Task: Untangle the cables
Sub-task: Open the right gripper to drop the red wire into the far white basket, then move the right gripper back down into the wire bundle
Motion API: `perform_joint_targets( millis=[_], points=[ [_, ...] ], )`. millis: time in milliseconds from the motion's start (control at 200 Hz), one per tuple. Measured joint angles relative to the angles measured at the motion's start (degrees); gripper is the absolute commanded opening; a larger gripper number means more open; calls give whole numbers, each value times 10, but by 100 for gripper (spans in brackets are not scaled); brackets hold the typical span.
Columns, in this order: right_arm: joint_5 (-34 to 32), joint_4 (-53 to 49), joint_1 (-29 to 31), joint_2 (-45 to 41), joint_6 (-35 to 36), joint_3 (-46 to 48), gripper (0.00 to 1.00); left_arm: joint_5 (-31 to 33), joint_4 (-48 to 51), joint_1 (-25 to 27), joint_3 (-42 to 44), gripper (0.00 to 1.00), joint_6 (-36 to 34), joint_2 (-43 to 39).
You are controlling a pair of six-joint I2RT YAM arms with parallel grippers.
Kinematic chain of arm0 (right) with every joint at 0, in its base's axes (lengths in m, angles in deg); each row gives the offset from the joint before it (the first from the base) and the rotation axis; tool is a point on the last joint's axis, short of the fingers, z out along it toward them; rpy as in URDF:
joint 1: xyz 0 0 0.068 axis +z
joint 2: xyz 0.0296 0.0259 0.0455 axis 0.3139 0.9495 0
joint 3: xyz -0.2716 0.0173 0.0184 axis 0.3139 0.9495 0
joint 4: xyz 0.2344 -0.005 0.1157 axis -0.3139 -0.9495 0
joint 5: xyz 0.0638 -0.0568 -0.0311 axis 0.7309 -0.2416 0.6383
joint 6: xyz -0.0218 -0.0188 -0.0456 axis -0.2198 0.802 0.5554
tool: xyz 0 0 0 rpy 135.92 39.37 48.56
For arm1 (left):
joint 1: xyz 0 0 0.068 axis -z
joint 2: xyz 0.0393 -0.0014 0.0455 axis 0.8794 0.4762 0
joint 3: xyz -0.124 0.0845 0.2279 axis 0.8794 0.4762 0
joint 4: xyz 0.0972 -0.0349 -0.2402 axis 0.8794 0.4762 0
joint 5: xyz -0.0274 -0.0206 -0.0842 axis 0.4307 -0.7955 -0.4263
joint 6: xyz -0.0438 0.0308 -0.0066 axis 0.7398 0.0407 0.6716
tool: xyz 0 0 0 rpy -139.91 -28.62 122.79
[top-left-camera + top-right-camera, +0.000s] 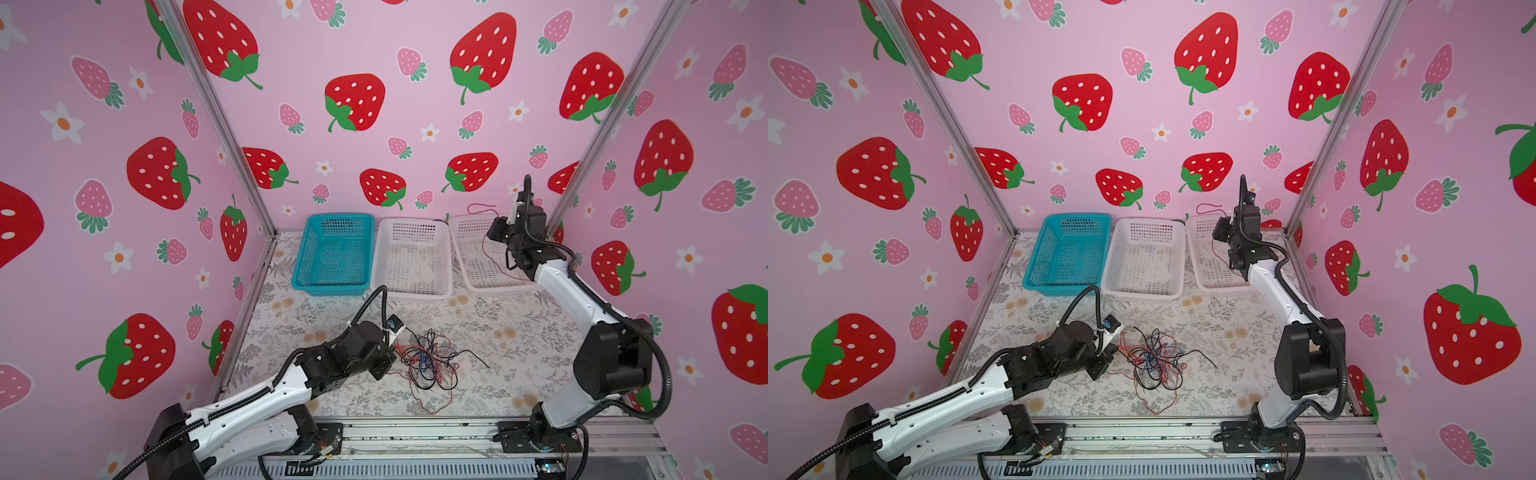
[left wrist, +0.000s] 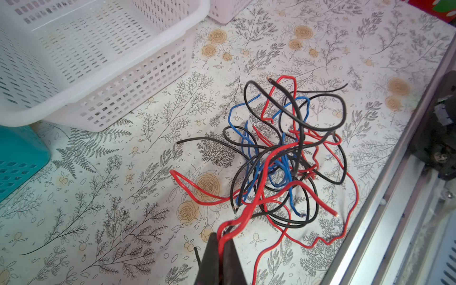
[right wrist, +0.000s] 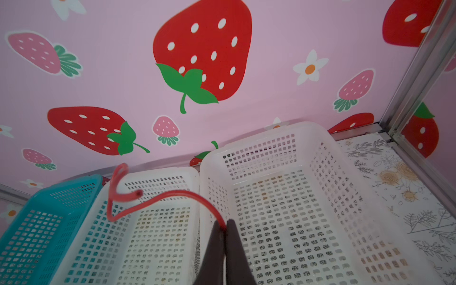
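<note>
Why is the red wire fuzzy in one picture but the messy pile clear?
Right wrist view: the red cable is close to the lens, so it blurs; left wrist view: the cable tangle is sharp, only the left gripper looks soft.

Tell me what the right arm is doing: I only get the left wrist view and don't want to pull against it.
Observer: The right gripper has its jaws shut on a single red cable.
Operator: Where is it holding that?
Observer: Raised over the rightmost white basket in the back row.
Operator: Does it connect to what I'm holding?
Observer: No. In both top views it hangs down toward that basket, well apart from the tangle beside your left gripper.
</note>
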Motion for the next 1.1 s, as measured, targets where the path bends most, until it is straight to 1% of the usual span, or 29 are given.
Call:
perform_joint_targets(
  millis=[190,310,380,440,540,660,685,760,845,985,1100],
  points=[
    [11,24,-7,64,-2,0,0,11,3,0,0,0,0,-7],
    [7,23,-10,82,-9,0,0,17,8,0,0,0,0,-12],
    [4,22,-11,83,-12,0,7,18,10,0,0,0,0,-14],
    [1,19,-11,83,-21,-2,18,18,10,0,0,0,0,-16],
    [-5,10,-11,83,-30,-6,26,18,11,0,0,0,0,-16],
    [-15,-11,-12,83,-42,-17,40,18,12,0,0,0,0,-15],
    [-19,-16,-12,82,-48,-20,44,18,12,0,0,0,1,-15],
    [-24,-26,-12,74,-56,-21,51,17,13,0,0,0,1,-14],
    [-23,-37,-12,54,-68,-21,51,16,14,0,0,0,3,-12],
    [-17,-54,-12,-1,-85,-18,51,10,23,0,-3,0,10,-9],
    [23,-50,-4,-80,-90,27,51,2,39,0,-21,0,34,-8]
  ],
)
